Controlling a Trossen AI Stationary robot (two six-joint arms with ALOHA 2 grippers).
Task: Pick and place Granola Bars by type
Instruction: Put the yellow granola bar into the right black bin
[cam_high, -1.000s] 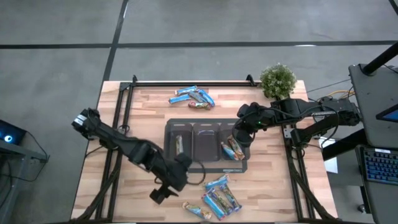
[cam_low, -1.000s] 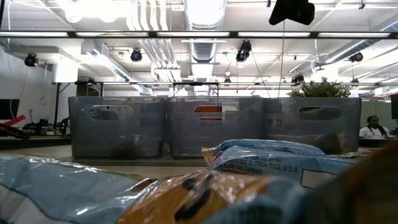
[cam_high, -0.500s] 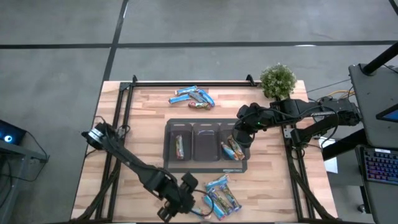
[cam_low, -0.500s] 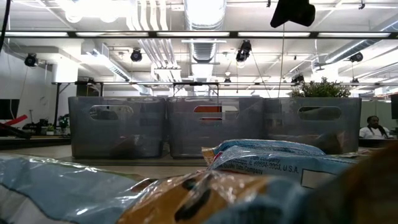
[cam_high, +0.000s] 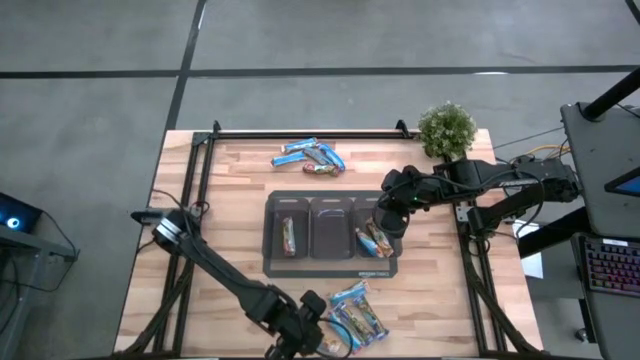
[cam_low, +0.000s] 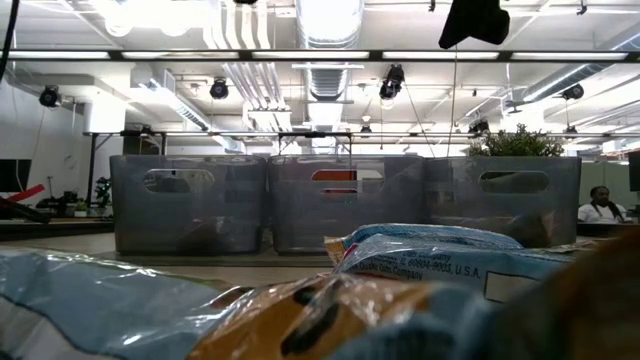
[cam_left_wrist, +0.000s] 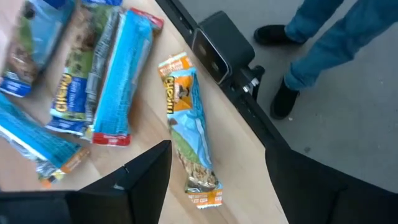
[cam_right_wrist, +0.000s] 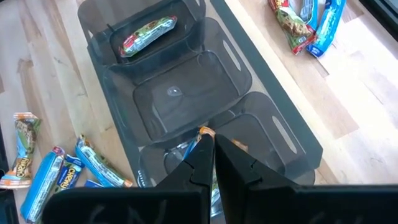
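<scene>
Several granola bars (cam_high: 355, 312) lie loose near the table's front edge. One light-blue bar with orange ends (cam_left_wrist: 189, 127) lies apart from them, flat on the wood. My left gripper (cam_left_wrist: 216, 148) hangs open just above it, a finger on either side, touching nothing; in the high view it (cam_high: 305, 340) is at the front edge. My right gripper (cam_right_wrist: 208, 160) is shut and hovers over the right compartment of the dark tray (cam_high: 270, 235), where a few bars (cam_high: 372, 240) lie. A red-ended bar (cam_right_wrist: 146, 31) lies in the left compartment.
More bars (cam_high: 310, 155) lie at the table's far side, and a potted plant (cam_high: 446, 130) stands at the far right corner. A black camera box (cam_left_wrist: 221, 40) sits on the front edge near the left gripper. A person's legs (cam_left_wrist: 329, 37) stand beyond that edge.
My left gripper has gone down and toward the table's near edge and right, to the loose bars at the front, staying open. The bars have not moved.
</scene>
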